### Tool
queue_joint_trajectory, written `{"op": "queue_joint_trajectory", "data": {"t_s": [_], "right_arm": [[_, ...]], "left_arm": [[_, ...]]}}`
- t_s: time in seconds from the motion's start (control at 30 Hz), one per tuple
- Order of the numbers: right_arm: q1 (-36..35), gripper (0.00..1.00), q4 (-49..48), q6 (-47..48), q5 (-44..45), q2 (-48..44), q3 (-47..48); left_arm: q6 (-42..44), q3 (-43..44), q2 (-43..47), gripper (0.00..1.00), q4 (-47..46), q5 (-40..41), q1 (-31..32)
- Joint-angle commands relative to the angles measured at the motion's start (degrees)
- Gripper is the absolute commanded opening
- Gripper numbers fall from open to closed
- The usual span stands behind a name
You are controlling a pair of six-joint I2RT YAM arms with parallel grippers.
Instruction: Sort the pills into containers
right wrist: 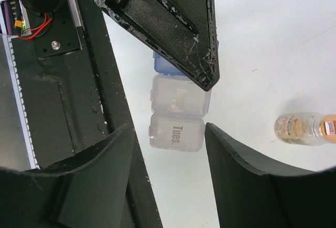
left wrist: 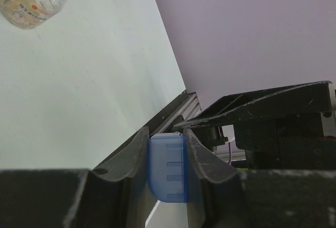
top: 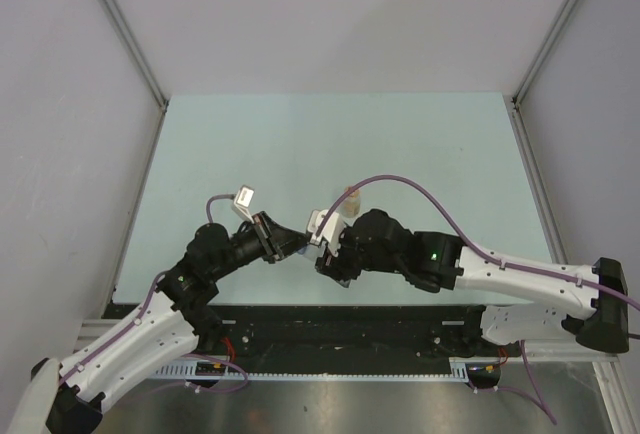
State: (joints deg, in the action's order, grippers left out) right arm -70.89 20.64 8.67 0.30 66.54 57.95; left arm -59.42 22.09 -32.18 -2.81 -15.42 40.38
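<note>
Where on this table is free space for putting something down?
Free: the far half of the table, beyond the pill bottle, and strips at both side edges. Crowded: the near centre, where the left fingers hold the pill organizer between the right fingers.

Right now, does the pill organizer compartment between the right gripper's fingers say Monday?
No, the clear compartment sitting between the fingers of the right gripper is printed Tues.
</note>
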Motion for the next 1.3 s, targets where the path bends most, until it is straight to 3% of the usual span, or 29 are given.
{"op": "queue_joint_trajectory", "data": {"t_s": [0.0, 0.47, 0.7, 0.87, 1.27], "right_arm": [[-1.4, 0.61, -1.7, 0.5, 2.5, 0.8, -0.5], [-2.8, 0.59, -3.5, 1.0, 7.5, 2.2, -0.9], [-2.8, 0.35, -3.0, 0.7, 5.6, 1.8, -1.0], [-1.6, 0.28, -2.3, 0.1, -1.4, 0.3, -1.2], [4.7, 0.23, -1.8, -2.4, -24.0, -3.4, -1.1]], "left_arm": [[-1.8, 2.3, 1.0, 0.0, -2.8, -0.5, 0.1], [-2.1, 2.3, 0.5, 0.0, -3.1, -1.0, 0.1], [-2.0, 2.1, 0.7, 0.0, -3.1, -1.1, 0.1], [-1.8, 1.9, 0.7, 0.0, -3.2, -1.5, 0.1], [0.5, 3.3, 0.4, 0.0, -3.9, -3.5, 0.1]]}}
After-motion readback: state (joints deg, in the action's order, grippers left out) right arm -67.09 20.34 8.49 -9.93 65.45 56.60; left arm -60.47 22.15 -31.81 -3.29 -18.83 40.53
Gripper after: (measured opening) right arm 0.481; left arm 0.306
